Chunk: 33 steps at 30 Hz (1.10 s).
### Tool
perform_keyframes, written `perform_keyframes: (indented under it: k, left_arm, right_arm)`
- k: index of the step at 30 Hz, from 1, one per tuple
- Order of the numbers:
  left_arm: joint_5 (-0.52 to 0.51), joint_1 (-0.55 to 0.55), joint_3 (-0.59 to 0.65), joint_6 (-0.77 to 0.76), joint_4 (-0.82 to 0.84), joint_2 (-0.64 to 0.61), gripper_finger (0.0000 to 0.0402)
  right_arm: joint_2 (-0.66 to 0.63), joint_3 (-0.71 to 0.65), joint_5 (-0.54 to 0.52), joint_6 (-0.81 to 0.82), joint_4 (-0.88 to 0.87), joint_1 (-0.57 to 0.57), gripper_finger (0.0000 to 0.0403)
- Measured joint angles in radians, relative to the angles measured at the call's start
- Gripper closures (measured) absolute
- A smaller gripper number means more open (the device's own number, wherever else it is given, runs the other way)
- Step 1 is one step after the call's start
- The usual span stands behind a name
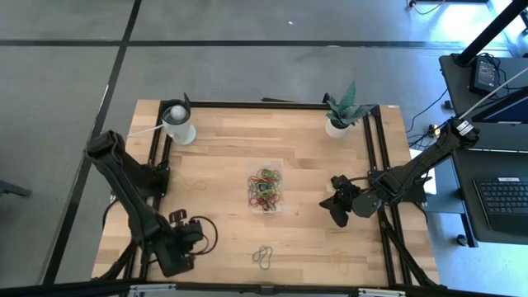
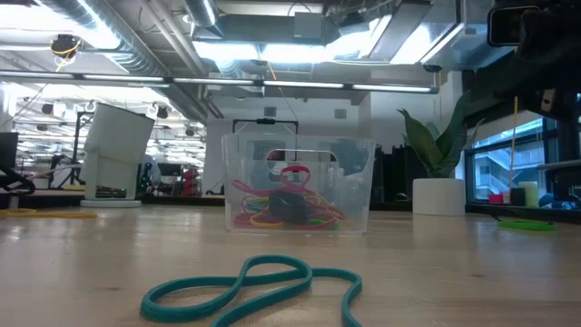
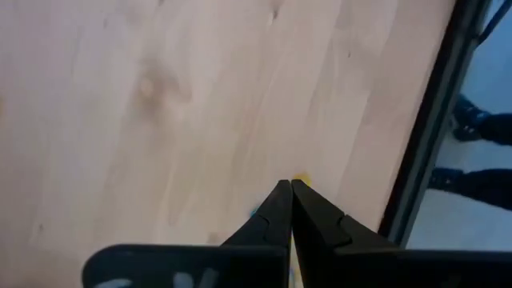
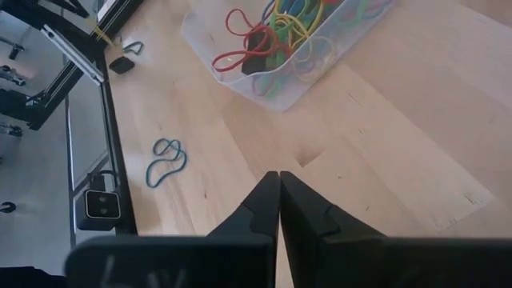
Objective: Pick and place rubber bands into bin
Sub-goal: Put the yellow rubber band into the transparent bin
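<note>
Near the middle of the high view, the clear bin [image 1: 266, 188] sits on the wooden table [image 1: 223, 148] with a tangle of coloured rubber bands [image 1: 266, 187] inside. One teal rubber band [image 1: 262, 256] lies loose below it, near the table's bottom edge. The right hand [image 1: 338, 216], fingers pressed together on a yellow rubber band, hovers to the right of the bin, well apart from it. The left hand [image 1: 191, 231], likewise closed, moves at the lower left, left of the loose band.
</note>
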<state>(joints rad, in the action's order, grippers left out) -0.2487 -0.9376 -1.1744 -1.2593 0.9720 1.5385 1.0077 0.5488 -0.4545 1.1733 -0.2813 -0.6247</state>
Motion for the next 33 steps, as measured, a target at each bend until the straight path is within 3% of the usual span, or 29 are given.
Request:
perform_keyframes:
  k: [10, 20, 26, 33]
  left_arm:
    - [-0.062, 0.042, 0.0, 0.124, -0.032, -0.084, 0.04]
    - [-0.225, 0.109, -0.001, 0.343, -0.071, -0.193, 0.04]
    - [-0.337, 0.238, -0.001, 0.53, -0.113, -0.242, 0.04]
    - [-0.22, 0.48, -0.001, 0.895, -0.347, -0.232, 0.04]
  right_arm:
    - [0.0, 0.0, -0.026, 0.005, 0.003, 0.0, 0.0386]
    - [0.0, 0.0, -0.027, -0.004, 0.003, 0.0, 0.0386]
    - [0.0, 0.0, -0.027, -0.004, -0.007, 0.0, 0.0386]
    - [0.0, 0.0, -0.027, 0.0, -0.007, 0.0, 0.0386]
